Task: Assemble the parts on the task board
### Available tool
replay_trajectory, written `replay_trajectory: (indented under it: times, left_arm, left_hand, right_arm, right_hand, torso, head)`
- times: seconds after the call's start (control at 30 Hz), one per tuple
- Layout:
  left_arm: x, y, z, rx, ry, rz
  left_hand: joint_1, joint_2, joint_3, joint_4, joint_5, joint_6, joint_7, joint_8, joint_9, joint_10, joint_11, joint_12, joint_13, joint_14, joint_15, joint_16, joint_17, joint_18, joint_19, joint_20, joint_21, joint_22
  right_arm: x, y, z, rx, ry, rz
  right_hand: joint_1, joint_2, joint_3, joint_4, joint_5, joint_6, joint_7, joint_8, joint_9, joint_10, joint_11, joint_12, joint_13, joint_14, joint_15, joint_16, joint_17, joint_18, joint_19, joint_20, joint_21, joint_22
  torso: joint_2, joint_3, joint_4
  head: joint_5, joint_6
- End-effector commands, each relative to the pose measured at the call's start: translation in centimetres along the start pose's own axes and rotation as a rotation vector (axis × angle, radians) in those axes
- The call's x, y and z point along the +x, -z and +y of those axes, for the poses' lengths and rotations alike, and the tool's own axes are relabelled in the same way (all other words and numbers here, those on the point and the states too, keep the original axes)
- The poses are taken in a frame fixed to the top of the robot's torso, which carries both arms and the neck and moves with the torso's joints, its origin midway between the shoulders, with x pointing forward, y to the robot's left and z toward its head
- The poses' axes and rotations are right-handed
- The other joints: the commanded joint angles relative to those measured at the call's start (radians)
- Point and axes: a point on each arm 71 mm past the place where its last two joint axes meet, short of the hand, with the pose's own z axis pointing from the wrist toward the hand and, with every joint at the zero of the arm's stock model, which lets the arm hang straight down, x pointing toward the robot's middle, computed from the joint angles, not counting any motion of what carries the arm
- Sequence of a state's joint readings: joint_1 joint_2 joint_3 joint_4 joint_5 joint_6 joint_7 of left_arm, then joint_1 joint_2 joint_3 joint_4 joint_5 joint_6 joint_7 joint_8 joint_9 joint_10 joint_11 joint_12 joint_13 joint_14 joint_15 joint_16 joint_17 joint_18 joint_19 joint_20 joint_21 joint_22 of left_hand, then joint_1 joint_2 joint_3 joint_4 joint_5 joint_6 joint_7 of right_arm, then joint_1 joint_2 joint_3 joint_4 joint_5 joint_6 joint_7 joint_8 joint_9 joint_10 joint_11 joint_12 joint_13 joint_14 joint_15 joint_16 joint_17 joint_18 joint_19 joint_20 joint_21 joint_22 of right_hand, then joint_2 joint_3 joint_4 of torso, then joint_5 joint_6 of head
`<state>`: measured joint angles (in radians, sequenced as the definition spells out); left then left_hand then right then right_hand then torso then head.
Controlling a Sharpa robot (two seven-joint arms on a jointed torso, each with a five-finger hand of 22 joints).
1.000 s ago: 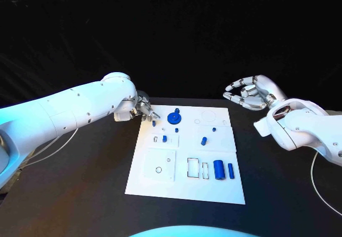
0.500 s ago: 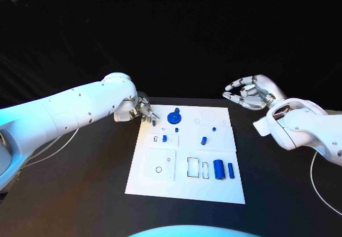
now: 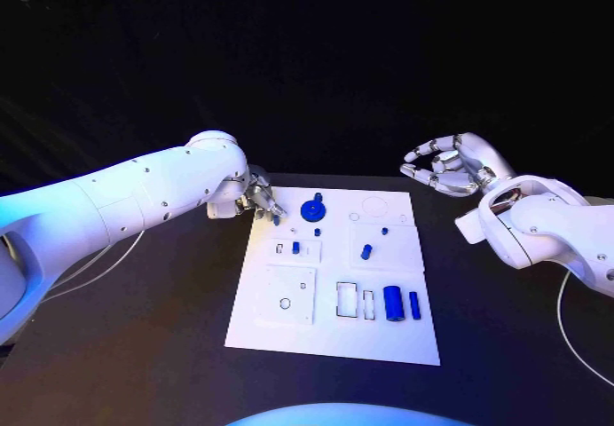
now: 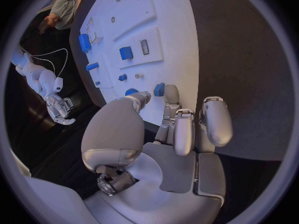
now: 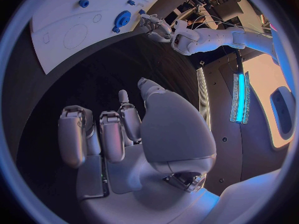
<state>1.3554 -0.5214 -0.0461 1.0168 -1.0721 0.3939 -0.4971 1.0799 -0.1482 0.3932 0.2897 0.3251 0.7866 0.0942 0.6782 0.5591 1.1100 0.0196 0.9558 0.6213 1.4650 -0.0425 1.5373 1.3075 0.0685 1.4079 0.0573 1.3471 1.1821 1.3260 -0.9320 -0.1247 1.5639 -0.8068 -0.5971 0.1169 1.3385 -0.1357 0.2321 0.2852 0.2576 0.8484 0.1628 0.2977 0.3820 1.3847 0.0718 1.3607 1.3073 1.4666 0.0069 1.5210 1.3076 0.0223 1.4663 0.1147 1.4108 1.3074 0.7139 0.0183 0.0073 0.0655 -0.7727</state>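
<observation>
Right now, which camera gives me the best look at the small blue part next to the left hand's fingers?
The left wrist view: the small blue part sits just past the fingers at the task board edge, close and unblocked. The head view shows it tiny, below the left hand. The right wrist view has it far off.

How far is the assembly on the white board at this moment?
It looks early. A blue gear already sits near the far edge of the task board, perhaps placed. In hand: the left hand has its fingers at a small blue part on the board's far left corner. The right hand hovers, holding nothing. Two blue cylinders and small pieces lie loose.
</observation>
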Motion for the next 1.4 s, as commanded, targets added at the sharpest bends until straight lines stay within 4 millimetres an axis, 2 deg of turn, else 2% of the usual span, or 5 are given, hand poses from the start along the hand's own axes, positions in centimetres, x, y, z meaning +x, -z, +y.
replay_trajectory:
  times: [0.03,0.37,0.63,1.1,1.4]
  left_arm:
    - [0.2,0.0,-0.3,0.016,0.000,0.018]
    - [0.2,0.0,-0.3,0.021,0.007,0.019]
    - [0.1,-0.1,-0.3,0.033,0.035,0.013]
    - [0.1,0.1,0.1,0.059,0.092,-0.001]
    - [0.6,1.8,0.6,0.140,0.185,-0.032]
  left_hand:
    - [0.028,0.004,-0.002,-0.006,0.002,0.011,0.000,0.009,0.000,0.007,-0.002,0.005,-0.002,0.091,-0.004,0.004,0.217,0.011,0.006,-0.005,0.006,0.002]
    - [0.109,0.032,0.021,-0.017,0.003,0.017,-0.012,0.037,0.014,0.011,-0.012,0.012,0.002,0.091,-0.013,0.004,0.215,0.011,0.005,-0.011,0.007,0.006]
    - [0.226,0.053,0.144,-0.080,0.005,-0.011,-0.013,0.063,0.031,0.011,-0.016,0.007,-0.007,0.091,-0.016,0.004,0.216,0.009,0.006,-0.015,0.010,0.013]
    - [0.185,-0.007,0.387,-0.197,0.013,-0.010,-0.009,0.111,0.058,0.041,-0.015,0.026,0.008,0.091,-0.016,0.005,0.217,0.008,0.009,-0.011,0.018,0.026]
    - [0.143,-0.049,0.454,-0.245,0.042,0.031,-0.020,0.114,0.055,0.096,-0.025,0.060,0.054,0.093,-0.025,0.008,0.221,0.002,0.023,-0.018,0.037,0.056]
  right_arm:
    - [0.1,0.0,0.1,-0.011,0.001,0.012]
    - [0.2,0.0,0.1,-0.012,0.001,0.012]
    - [0.1,0.0,0.1,-0.012,0.001,0.011]
    - [0.1,0.0,0.1,-0.012,0.002,0.009]
    - [-0.1,0.1,0.0,-0.009,0.003,0.005]
  right_hand:
    - [-0.009,0.003,0.005,0.000,-0.002,-0.003,-0.005,0.003,-0.001,-0.005,0.002,-0.005,0.044,0.071,-0.007,-0.004,0.123,0.020,0.012,-0.010,-0.004,0.137]
    - [-0.009,0.004,0.007,0.000,-0.001,-0.003,-0.005,0.004,-0.001,-0.004,0.002,-0.004,0.045,0.071,-0.007,-0.004,0.123,0.020,0.012,-0.010,-0.004,0.137]
    - [-0.009,0.004,0.007,0.000,-0.001,-0.003,-0.005,0.004,-0.001,-0.004,0.002,-0.004,0.045,0.071,-0.007,-0.004,0.123,0.020,0.012,-0.010,-0.004,0.137]
    - [-0.009,0.004,0.008,0.000,0.000,-0.003,-0.005,0.005,-0.001,-0.004,0.002,-0.003,0.046,0.071,-0.007,-0.004,0.123,0.021,0.011,-0.010,-0.005,0.137]
    - [-0.010,0.004,0.008,0.000,0.000,-0.003,-0.005,0.006,-0.001,-0.003,0.002,-0.003,0.046,0.071,-0.008,-0.004,0.123,0.021,0.011,-0.010,-0.006,0.136]
  torso:
    - [-0.001,0.0001,0.0002]
    - [-0.001,0.0004,-0.0003]
    - [-0.001,0.0002,0.0004]
    - [-0.003,0.0002,0.0021]
    - [-0.003,0.0004,0.0023]
  head:
    - [0.000,-0.002]
    - [0.000,-0.003]
    - [0.000,-0.004]
    - [0.004,-0.002]
    - [0.009,-0.002]
